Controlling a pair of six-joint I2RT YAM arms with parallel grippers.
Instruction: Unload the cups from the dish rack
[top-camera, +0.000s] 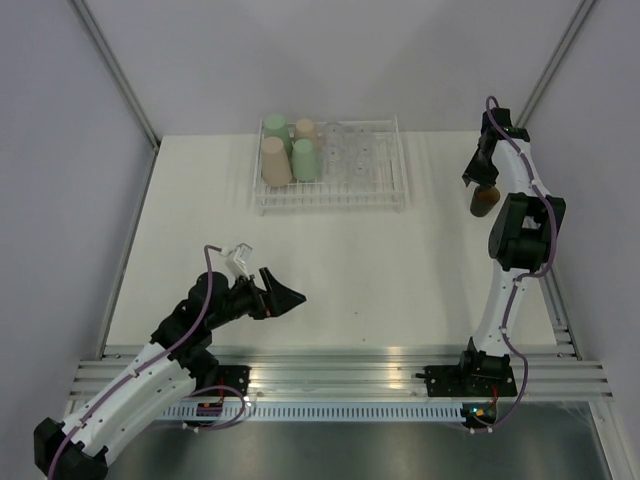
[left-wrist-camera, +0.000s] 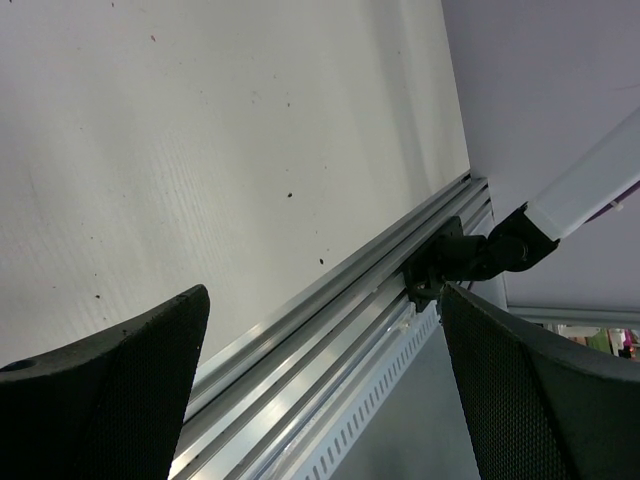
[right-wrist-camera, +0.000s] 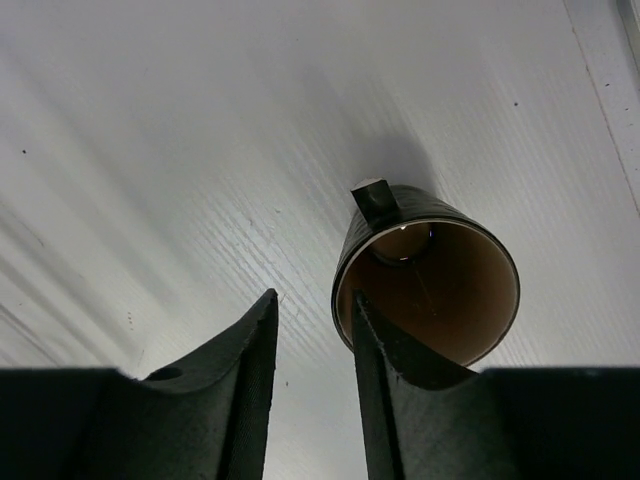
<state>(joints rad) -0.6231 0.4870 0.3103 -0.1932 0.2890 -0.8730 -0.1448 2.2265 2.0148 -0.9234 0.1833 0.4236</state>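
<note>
The white wire dish rack (top-camera: 392, 196) stands at the back of the table. Two green tumblers (top-camera: 304, 159) and two beige tumblers (top-camera: 275, 161) stand upside down in its left part; several clear cups (top-camera: 355, 155) fill its right part. The dark brown cup (top-camera: 485, 201) stands upright on the table right of the rack. In the right wrist view the cup (right-wrist-camera: 440, 290) has its left rim against my right gripper's (right-wrist-camera: 314, 300) right finger, and the jaws are apart. My right gripper (top-camera: 484, 180) is just above the cup. My left gripper (top-camera: 288, 290) (left-wrist-camera: 322, 300) is open and empty.
No cup sits on the table beside the left arm. The aluminium rail (left-wrist-camera: 330, 330) along the table's near edge and the right arm's base (left-wrist-camera: 470, 255) show in the left wrist view. Walls with slanted posts close in both sides.
</note>
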